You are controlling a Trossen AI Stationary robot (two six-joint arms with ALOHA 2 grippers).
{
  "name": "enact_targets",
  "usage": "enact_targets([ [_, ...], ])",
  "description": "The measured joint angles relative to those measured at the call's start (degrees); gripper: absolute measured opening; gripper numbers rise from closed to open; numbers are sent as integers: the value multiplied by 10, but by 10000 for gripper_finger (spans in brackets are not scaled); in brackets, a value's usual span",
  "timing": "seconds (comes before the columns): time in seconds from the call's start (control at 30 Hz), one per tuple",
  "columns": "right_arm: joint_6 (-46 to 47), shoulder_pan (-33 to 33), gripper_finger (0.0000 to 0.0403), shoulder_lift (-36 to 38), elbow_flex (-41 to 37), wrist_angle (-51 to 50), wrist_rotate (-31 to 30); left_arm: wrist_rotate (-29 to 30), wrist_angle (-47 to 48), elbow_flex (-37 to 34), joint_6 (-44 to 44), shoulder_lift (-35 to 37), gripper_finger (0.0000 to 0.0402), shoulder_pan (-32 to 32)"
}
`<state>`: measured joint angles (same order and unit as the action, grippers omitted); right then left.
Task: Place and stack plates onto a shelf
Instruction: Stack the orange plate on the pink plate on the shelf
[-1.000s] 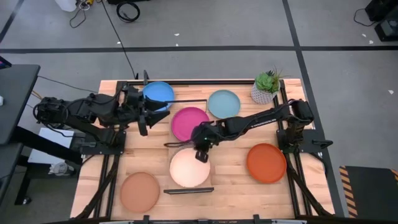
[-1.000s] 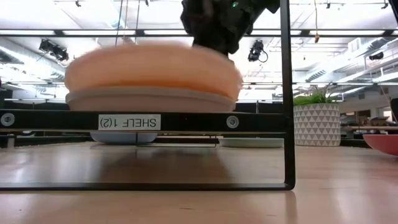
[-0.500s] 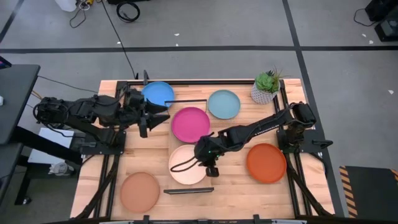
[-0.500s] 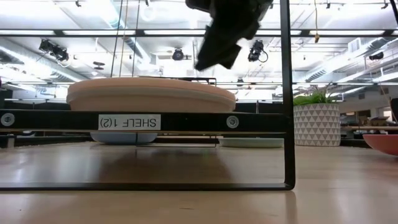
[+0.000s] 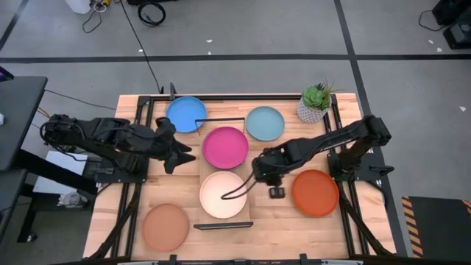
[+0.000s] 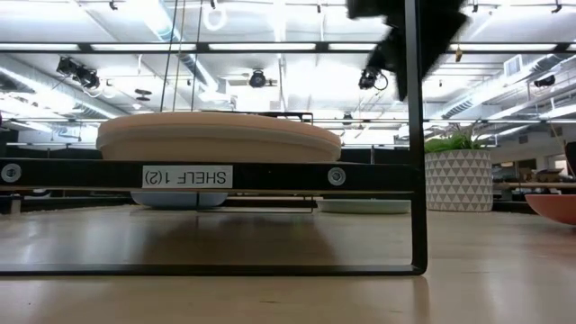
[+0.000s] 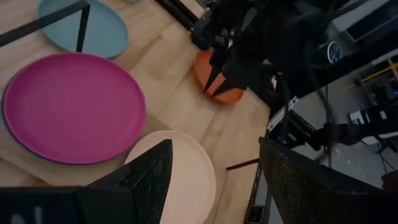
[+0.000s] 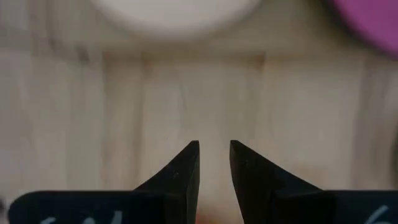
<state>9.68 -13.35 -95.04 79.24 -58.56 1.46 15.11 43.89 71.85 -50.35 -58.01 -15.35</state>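
Observation:
The shelf (image 5: pixel 247 213) runs from far to near down the table's middle. A magenta plate (image 5: pixel 225 146) and a cream plate (image 5: pixel 224 194) lie flat on it. In the low view the cream plate (image 6: pixel 216 135) rests above the shelf's labelled front bar (image 6: pixel 90 174). On the table lie a bright blue plate (image 5: pixel 185 114), a light blue plate (image 5: pixel 265 123), an orange plate (image 5: pixel 315 192) and a terracotta plate (image 5: pixel 165 227). My right gripper (image 5: pixel 276 191) (image 8: pixel 214 146) hangs between the cream and orange plates, open a little over bare wood. My left gripper (image 5: pixel 180 151) (image 7: pixel 214 155) is open, left of the magenta plate.
A small potted plant (image 5: pixel 315 103) stands at the far right corner. The shelf's black wire end frames (image 5: pixel 221 119) (image 6: pixel 415 135) rise at its far and near ends. Bare wood lies between the terracotta plate and the left arm.
My right gripper has left the cream plate's far rim, risen and swung toward the table's right edge, tipping to point more steeply down. The cream plate has dropped from slightly raised to lying level on the shelf. My left gripper has turned and sunk.

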Motion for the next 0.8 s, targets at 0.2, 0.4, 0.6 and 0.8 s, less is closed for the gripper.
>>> enact_targets([
  [0.2, -129, 6, 96, 16, -70, -73, 51, 12, 0, 0, 10, -1, 247, 0],
  [0.4, -231, 4, 105, 16, -153, -52, 89, 12, -3, 0, 7, -1, 247, 0],
  [0.6, -308, -2, 122, 16, -212, -25, 70, 12, -4, 0, 12, -1, 247, 0],
  [0.8, -305, -2, 132, 16, -251, 9, 30, 12, -4, 0, 12, -1, 247, 0],
])
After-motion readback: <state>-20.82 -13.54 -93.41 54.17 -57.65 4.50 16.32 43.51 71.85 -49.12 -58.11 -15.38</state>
